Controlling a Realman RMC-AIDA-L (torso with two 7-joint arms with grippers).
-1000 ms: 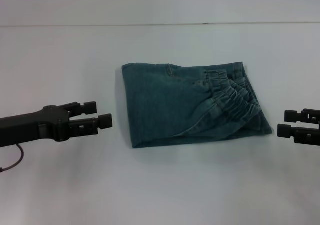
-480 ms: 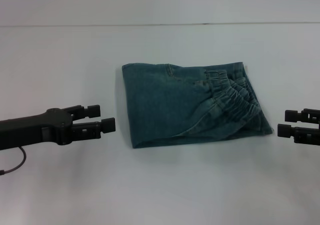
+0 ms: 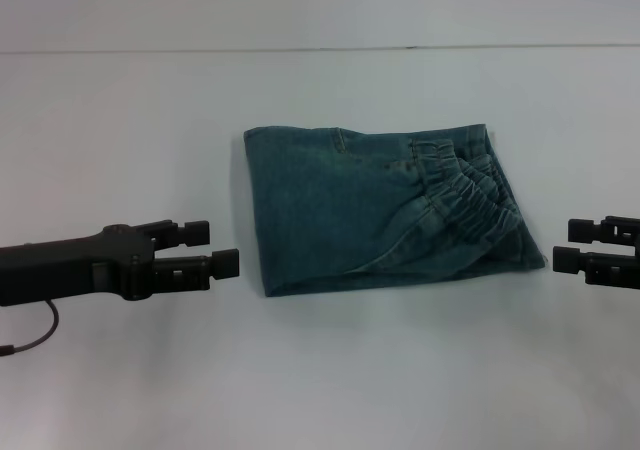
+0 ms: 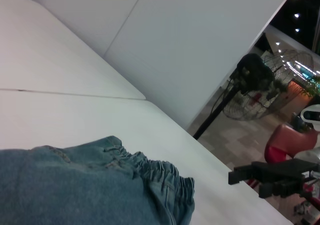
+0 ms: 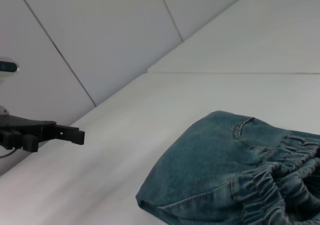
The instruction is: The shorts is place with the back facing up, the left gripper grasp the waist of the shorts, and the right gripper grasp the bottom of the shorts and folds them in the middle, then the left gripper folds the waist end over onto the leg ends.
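The blue denim shorts [image 3: 380, 208] lie folded in a compact rectangle in the middle of the white table [image 3: 320, 370], the gathered elastic waist [image 3: 470, 195] on top at the right side. The same shorts [image 4: 85, 185] show in the left wrist view, and the shorts [image 5: 235, 177] show in the right wrist view too. My left gripper [image 3: 220, 248] hovers just left of the folded edge, open and holding nothing. My right gripper [image 3: 562, 246] stays at the right edge of the table beside the shorts' right corner, also open and empty.
The white table top continues past a seam at the far side. In the left wrist view a floor fan [image 4: 250, 77] and a red chair [image 4: 287, 140] stand beyond the table. A black cable [image 3: 30, 340] hangs under my left arm.
My left gripper has drifted rightward and slightly toward the front, nearing the shorts' left folded edge. The right gripper and the shorts have not moved.
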